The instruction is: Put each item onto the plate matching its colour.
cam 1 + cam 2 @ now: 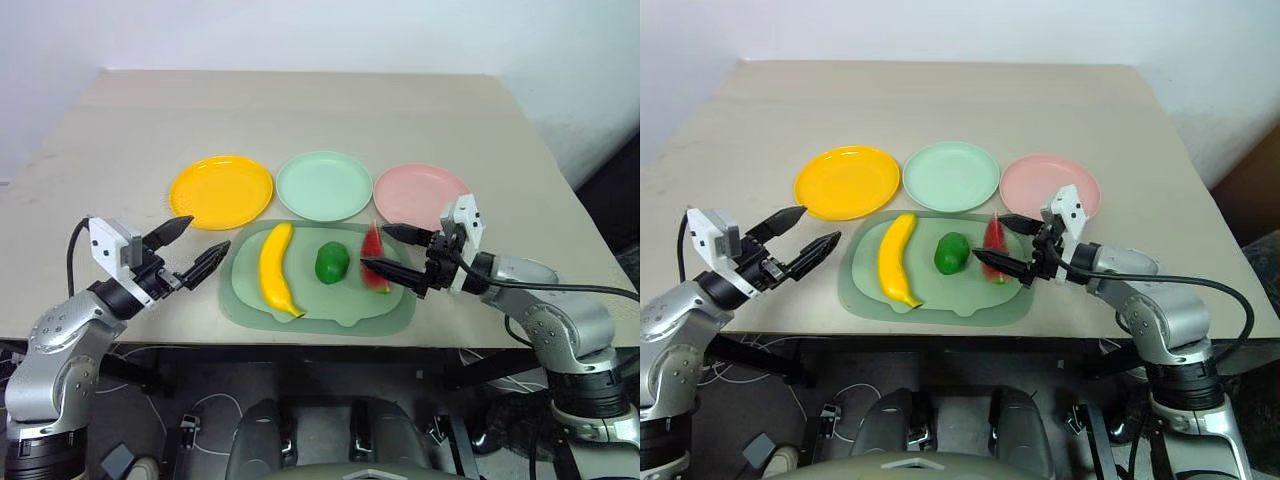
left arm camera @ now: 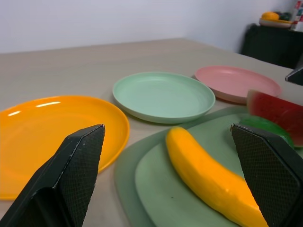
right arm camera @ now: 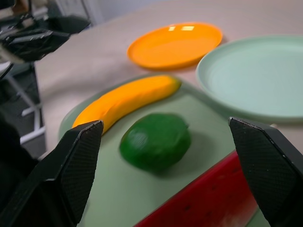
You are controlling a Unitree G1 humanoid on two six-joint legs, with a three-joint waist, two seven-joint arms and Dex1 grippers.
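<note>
On the pale green tray lie a yellow banana, a round green fruit and a red watermelon wedge. Behind the tray stand a yellow-orange plate, a mint green plate and a pink plate, all bare. My right gripper is open at the tray's right end, with the wedge between its spread fingers and not gripped. To the left of the tray my left gripper is open and holds nothing, pointing toward the banana.
The tray sits close to the table's front edge. Bare beige tabletop stretches behind the plates. Cables hang below the table on the left.
</note>
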